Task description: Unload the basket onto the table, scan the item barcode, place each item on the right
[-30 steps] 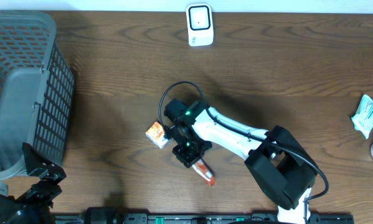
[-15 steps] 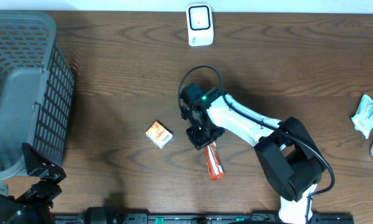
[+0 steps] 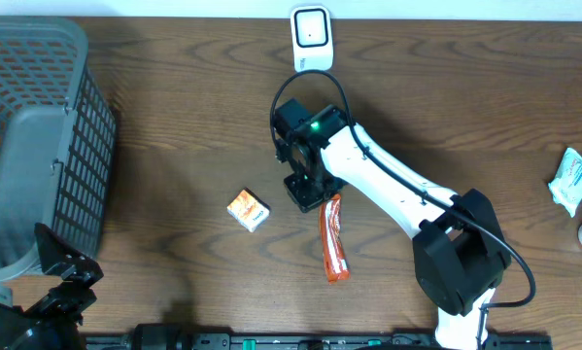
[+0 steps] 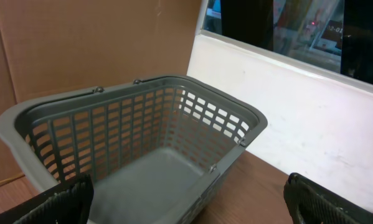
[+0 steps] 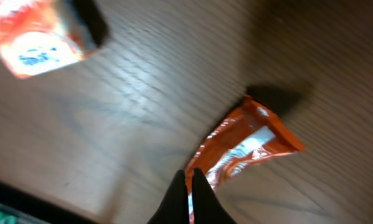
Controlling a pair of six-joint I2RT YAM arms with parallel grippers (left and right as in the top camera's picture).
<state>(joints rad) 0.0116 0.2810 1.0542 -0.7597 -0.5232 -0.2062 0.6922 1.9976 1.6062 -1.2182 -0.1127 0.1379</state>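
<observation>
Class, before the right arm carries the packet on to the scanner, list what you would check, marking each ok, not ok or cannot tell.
1. Right gripper shut on the orange packet: ok, pinched at one end.
2. Barcode side facing outward: cannot tell.
3. Packet in front of the scanner: not ok, the two are well apart.
4. Path to the scanner free: ok, the small orange box lies aside.
5. Left gripper out of the way: ok, open beside the basket.
</observation>
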